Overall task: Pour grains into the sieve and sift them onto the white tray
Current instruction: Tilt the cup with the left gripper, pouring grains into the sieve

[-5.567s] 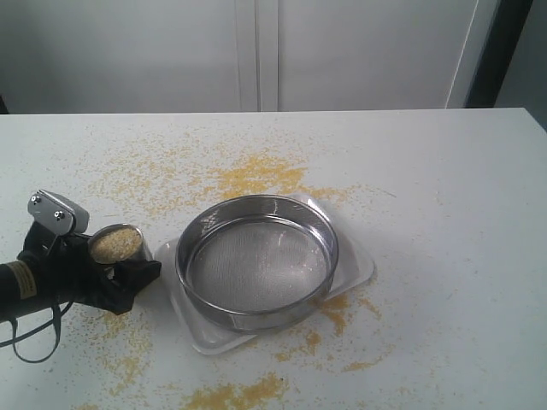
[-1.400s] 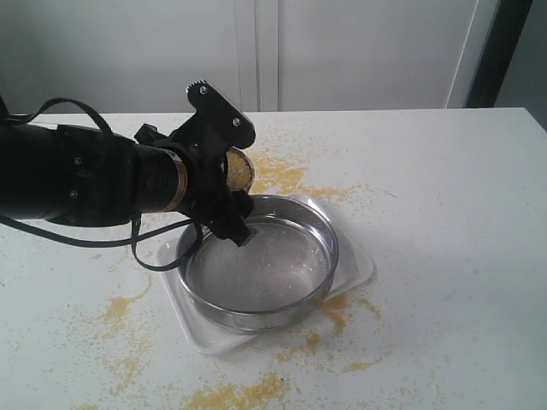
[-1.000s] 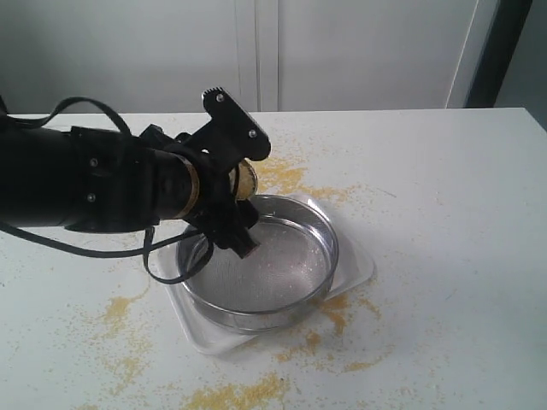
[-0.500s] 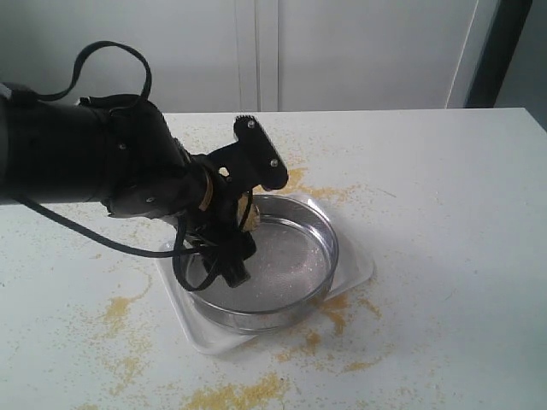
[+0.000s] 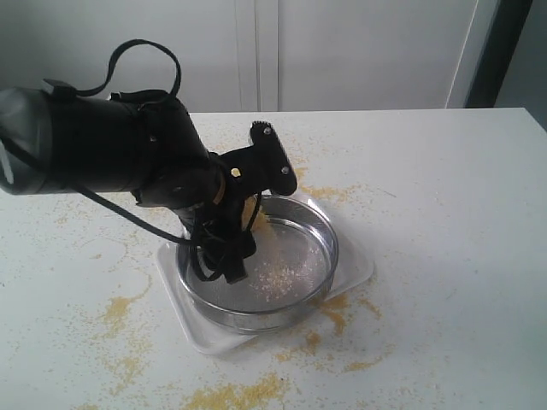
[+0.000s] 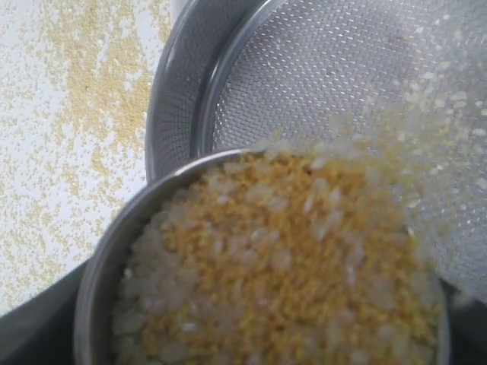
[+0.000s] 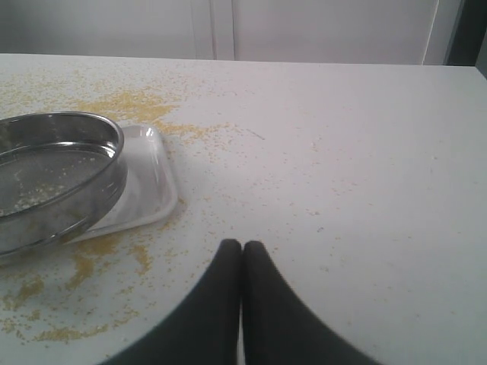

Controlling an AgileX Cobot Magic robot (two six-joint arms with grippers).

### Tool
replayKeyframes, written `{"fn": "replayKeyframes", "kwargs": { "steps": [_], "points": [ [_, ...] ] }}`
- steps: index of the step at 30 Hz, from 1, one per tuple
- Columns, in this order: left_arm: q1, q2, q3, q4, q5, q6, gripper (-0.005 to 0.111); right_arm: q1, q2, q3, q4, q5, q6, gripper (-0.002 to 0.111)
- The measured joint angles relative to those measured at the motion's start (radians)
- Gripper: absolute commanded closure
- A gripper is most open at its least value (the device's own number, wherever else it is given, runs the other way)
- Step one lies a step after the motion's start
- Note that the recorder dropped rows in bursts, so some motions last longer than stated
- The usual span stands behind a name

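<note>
The steel sieve (image 5: 318, 232) sits on the white tray (image 5: 359, 266) in the middle of the table. My left gripper (image 5: 232, 246) hangs over the sieve's left side, shut on a small steel cup (image 6: 103, 258) that is tipped toward the mesh (image 6: 342, 68). Grains (image 6: 281, 266), yellow meal mixed with pale kernels, fill the cup and spill over its lip. A small pile of grains (image 5: 273, 280) lies on the mesh. My right gripper (image 7: 242, 247) is shut and empty, low over bare table, apart from the sieve (image 7: 76, 163) and tray (image 7: 156, 176). It is outside the exterior view.
Spilled yellow meal lies in patches on the table: behind the sieve (image 5: 273, 178), near the front edge (image 5: 231, 395) and at the left (image 5: 120, 309). More spilled meal lies beside the tray (image 7: 84, 262). A white wall stands behind the table.
My left arm lifted the cup from the table at the left, carried it over the sieve and tipped it further. Grains now fall and a pile has formed on the mesh.
</note>
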Motion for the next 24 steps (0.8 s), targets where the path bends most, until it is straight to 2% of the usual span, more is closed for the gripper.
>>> {"fn": "replayKeyframes", "kwargs": {
  "steps": [24],
  "points": [
    [0.0,0.054,-0.009,0.043,0.04,0.042,0.107,0.0,0.0,0.0,0.0,0.0,0.0,0.108]
  ]
}}
